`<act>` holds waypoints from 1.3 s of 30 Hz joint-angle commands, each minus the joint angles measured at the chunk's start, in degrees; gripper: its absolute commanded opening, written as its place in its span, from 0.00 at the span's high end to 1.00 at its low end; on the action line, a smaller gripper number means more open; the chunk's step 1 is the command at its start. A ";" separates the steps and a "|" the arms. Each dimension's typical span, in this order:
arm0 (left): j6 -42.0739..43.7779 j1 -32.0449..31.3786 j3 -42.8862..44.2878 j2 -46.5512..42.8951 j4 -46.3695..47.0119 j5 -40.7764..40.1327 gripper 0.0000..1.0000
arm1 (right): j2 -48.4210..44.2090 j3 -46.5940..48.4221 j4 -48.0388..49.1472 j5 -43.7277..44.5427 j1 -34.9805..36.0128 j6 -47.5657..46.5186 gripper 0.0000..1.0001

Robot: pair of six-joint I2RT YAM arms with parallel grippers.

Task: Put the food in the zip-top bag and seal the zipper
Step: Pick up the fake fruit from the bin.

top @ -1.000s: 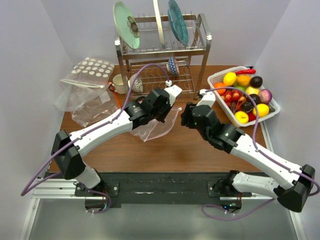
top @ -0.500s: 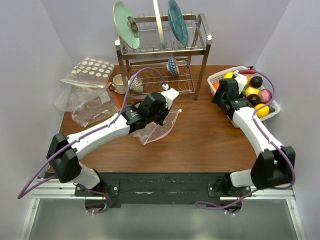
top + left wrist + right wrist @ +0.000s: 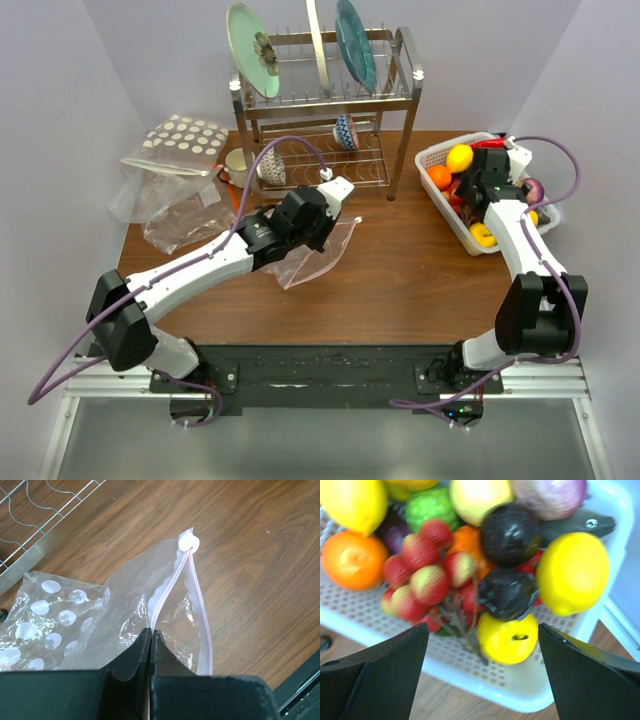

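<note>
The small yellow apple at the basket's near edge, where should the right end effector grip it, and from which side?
Probably grip the small yellow apple across its round middle, from above: its top is bare, while the basket wall, berry stems and a dark piece crowd its sides.

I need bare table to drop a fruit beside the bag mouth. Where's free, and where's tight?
Free: the bare table between the zip-top bag and the white basket, and the near strip in front of the bag. Crowded: the back left corner, with the polka-dot bag, mug and crumpled plastic, and under the dish rack.
</note>
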 commanded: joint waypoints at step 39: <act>-1.44 0.93 -1.22 -2.65 3.60 2.07 1.00 | -18.48 -7.31 6.57 -48.03 -12.09 6.71 0.55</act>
